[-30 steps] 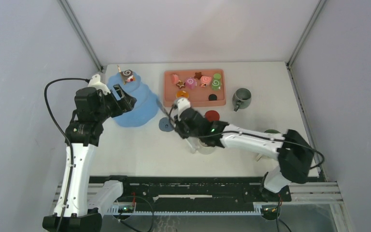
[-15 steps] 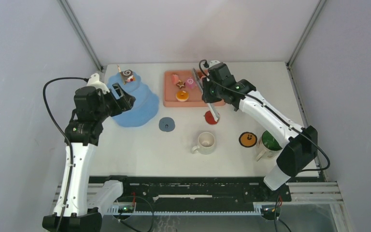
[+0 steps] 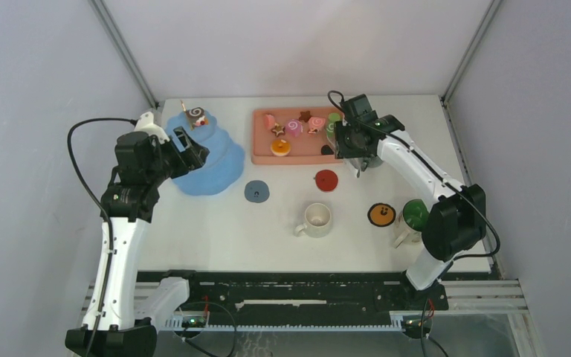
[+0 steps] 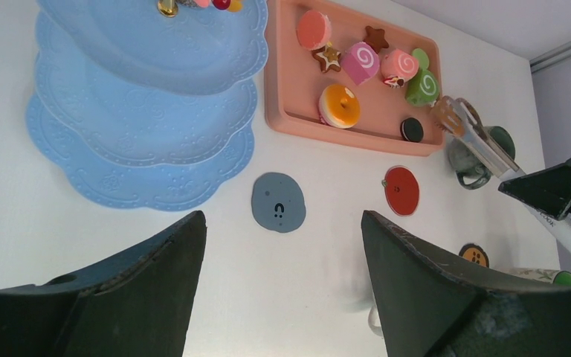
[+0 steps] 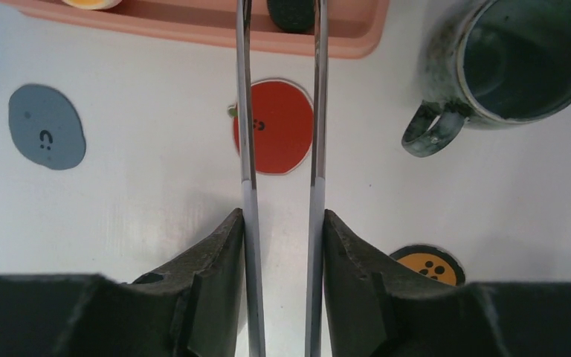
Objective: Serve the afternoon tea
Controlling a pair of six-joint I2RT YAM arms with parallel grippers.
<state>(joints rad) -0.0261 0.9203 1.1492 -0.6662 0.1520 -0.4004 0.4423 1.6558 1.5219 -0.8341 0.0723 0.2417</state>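
At tray (image 5: 193, 31) edge, our right pincer (image 5: 281, 223) clamps tongs (image 5: 244, 111), blades parted to take the cookie (image 5: 291, 11), we reckon; left pincer (image 4: 282, 223) wide, empty.

Only the grey-blue coaster between tower (image 3: 219, 160) and cream mug (image 3: 317, 218), easy pass. Tongs (image 5: 246, 134) and grey mug (image 5: 524, 59) crowd the tray's (image 5: 186, 28) right end.
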